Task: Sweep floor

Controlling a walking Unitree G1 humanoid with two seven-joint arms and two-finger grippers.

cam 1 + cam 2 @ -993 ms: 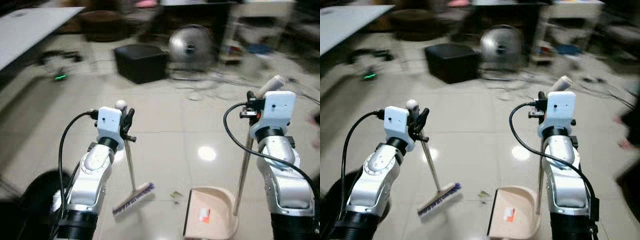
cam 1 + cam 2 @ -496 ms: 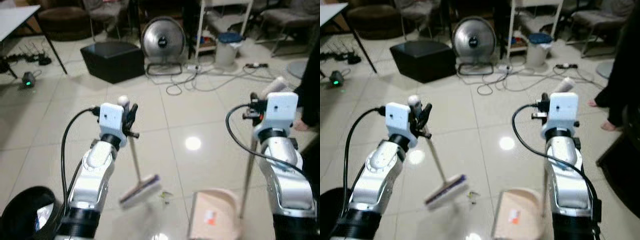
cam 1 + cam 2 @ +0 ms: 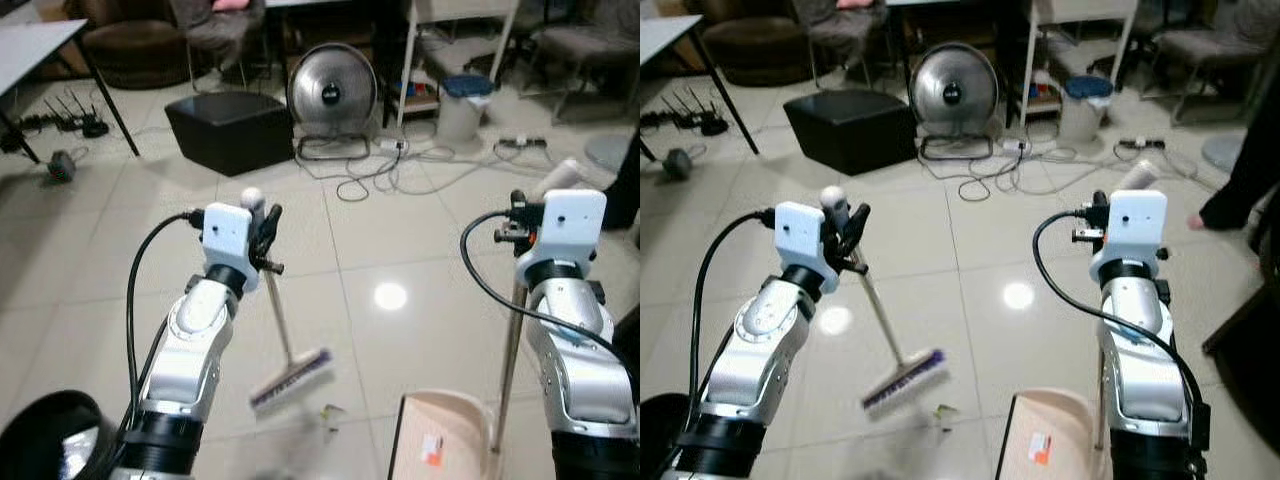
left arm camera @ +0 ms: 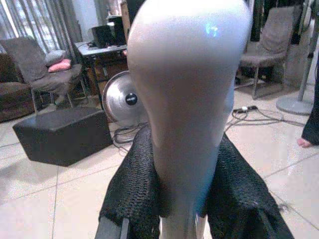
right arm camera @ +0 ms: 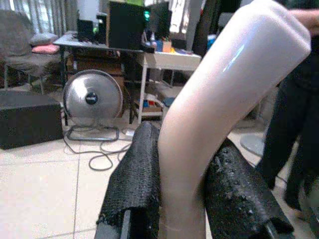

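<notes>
Broom (image 3: 285, 345) handle is pinched by left gripper (image 3: 262, 228), head on tile (blurred); dustpan (image 3: 440, 440) handle is clamped by right gripper (image 5: 187, 199).

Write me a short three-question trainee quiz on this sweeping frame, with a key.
1. True or false: the left gripper is shut on the broom.
2. What does the right gripper hold? A) fan B) dustpan handle C) cable
3. Fill in: the scrap of litter lies on the floor between the broom head and the ____.

Key:
1. True.
2. B, the dustpan handle.
3. dustpan.
</notes>
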